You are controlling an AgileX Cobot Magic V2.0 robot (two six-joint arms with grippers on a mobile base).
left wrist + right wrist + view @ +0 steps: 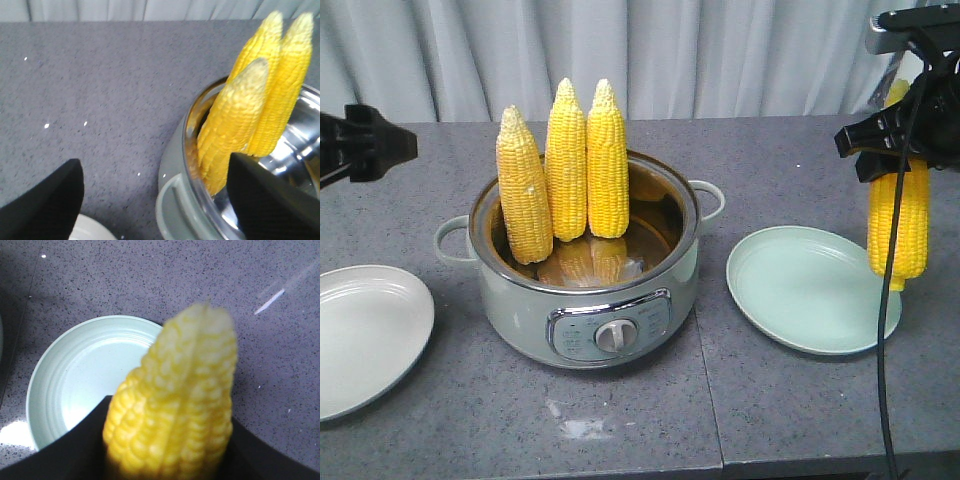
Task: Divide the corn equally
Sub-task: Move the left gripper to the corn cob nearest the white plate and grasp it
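Note:
Three corn cobs [566, 160] stand upright, tips up, inside the pale green pot [585, 300]. A fourth cob [898, 225] hangs vertically in my right gripper [900, 140], which is shut on it, above the right edge of the light green plate [800, 290]. The right wrist view shows that cob [175, 405] filling the space between the jaws of the right gripper [170, 440], with the plate [75, 375] below and to the left. My left gripper [160, 200] is open and holds nothing. It hovers left of the pot's handle [175, 200] and the cobs [235, 120].
A white plate [360, 335] lies at the front left, under my left gripper [380, 145]; its rim [90, 232] shows in the left wrist view. A black cable [888, 330] hangs down at the right. A curtain closes off the back of the grey table [790, 150].

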